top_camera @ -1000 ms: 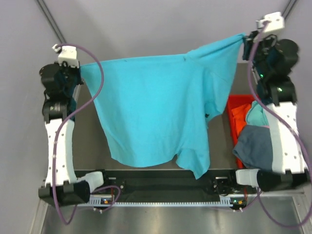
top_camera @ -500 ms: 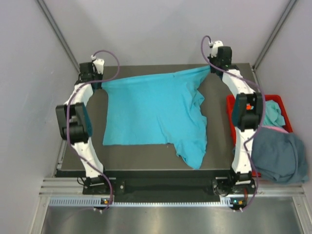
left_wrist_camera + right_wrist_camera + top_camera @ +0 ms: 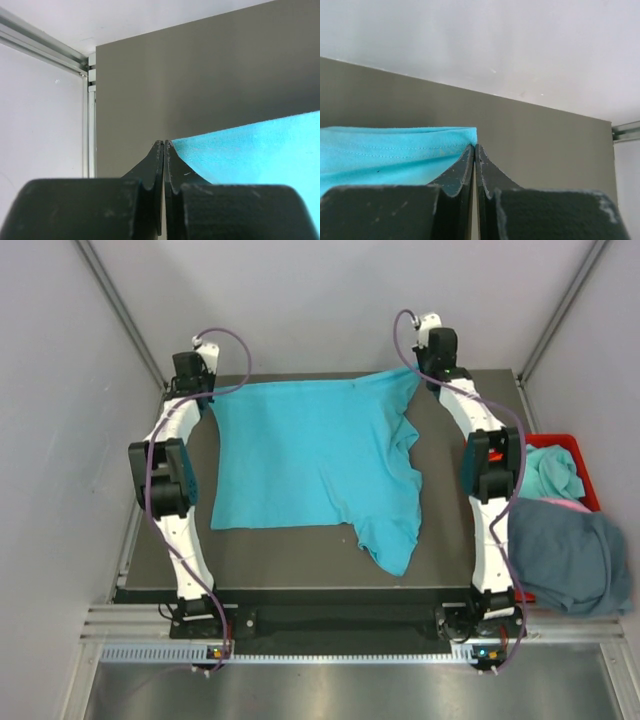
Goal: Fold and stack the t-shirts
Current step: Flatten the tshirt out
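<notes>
Turquoise t-shirt [image 3: 310, 460] spread on the bench [image 3: 450, 540]; left gripper [image 3: 164, 146] and right gripper [image 3: 474, 148] clamped on its far corners.

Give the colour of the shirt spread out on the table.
Plain bright turquoise; the t-shirt shows best from the top external view.

White links and black joints are seen on the left arm [image 3: 180, 550] and right arm [image 3: 487, 550]. From each base [image 3: 195, 618], a purple cable [image 3: 148, 470] is run upward. The tapered black fingers [image 3: 462, 170] are scuffed pale.
</notes>
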`<action>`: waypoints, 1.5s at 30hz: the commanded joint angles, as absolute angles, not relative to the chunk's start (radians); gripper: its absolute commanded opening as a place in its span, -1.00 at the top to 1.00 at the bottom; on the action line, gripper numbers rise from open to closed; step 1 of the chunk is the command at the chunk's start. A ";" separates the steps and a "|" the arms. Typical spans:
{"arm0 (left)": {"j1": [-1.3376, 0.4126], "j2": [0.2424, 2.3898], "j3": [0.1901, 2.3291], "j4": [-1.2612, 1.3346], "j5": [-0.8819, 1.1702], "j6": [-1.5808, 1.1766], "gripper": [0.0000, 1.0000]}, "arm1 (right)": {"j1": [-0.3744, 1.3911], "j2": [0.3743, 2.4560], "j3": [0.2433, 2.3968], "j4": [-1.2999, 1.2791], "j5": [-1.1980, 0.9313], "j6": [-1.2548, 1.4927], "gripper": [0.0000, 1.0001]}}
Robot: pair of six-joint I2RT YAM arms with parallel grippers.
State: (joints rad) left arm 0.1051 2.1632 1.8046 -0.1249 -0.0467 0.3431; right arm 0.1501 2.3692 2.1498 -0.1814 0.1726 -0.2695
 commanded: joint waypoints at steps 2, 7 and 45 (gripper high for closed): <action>0.118 2.145 1.839 -0.028 -0.117 0.348 1.00 | 0.144 2.373 2.253 -0.097 0.236 -0.288 1.00; 0.120 2.037 1.792 -0.008 -0.106 0.308 1.00 | 0.146 2.321 2.296 -0.090 0.255 -0.291 1.00; 0.120 1.015 1.819 -0.411 -0.026 0.218 1.00 | 0.103 1.120 1.996 -0.439 -0.022 -0.069 1.00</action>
